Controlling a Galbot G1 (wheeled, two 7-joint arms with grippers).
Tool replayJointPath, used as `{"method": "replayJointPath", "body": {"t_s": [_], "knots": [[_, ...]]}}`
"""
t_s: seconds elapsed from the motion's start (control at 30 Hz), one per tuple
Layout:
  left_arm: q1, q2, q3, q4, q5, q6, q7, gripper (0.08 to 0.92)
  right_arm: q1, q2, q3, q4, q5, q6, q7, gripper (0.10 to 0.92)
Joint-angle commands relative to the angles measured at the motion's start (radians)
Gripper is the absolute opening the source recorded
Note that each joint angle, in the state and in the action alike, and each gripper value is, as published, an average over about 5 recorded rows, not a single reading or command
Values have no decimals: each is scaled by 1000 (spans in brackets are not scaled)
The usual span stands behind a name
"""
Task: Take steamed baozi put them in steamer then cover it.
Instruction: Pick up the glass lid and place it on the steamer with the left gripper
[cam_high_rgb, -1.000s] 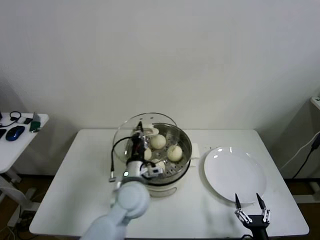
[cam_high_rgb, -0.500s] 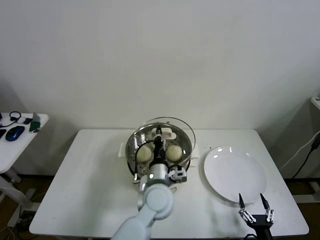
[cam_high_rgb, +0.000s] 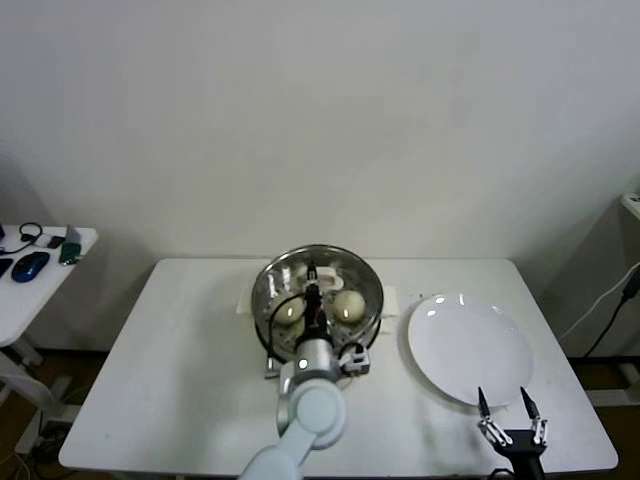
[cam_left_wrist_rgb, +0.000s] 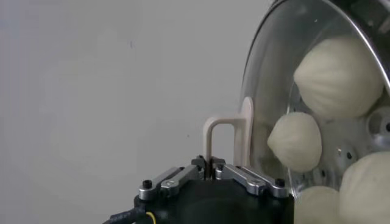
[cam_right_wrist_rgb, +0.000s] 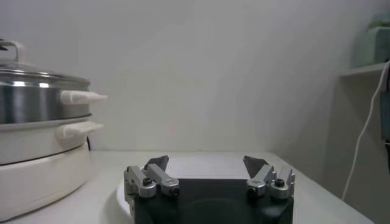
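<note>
From the head view, my left claw (cam_high_rgb: 311, 281) is pinched shut on the small white handle of the round clear glass cover (cam_high_rgb: 318, 290), and that cover now sits square over the round shiny stainless-steel steamer (cam_high_rgb: 372, 318) on the white counter (cam_high_rgb: 180, 360). Half a second back the cover hung a little higher and off to the right of the pot; a full second back it was tilted behind the pot's left rim, so it has swung across and come down. The left wrist view confirms the grip: both fingers closed on the white loop handle (cam_left_wrist_rgb: 224, 143), with the cream-white round steamed baozi (cam_left_wrist_rgb: 339, 76) showing through the glass, resting on the perforated tray. I count four through the lid there; the head view shows only two clearly. My right claw (cam_high_rgb: 509, 414) is parked low near the counter's front right edge, fingers spread apart, just beside the flat round white plate (cam_high_rgb: 468, 347), barely shifted from before.
</note>
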Motion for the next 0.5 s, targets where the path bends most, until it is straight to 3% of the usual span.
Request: {"method": "replayJointPath", "body": {"t_s": [0.03,0.5], "knots": [[23,-16,-20,21,33,-3,-13,146,-1,-2,-1,-1,3,3,-2,823],[8,-12,-12,12,-7,1,-11,146,0,1,-3,-8,-1,2,-17,823]]}}
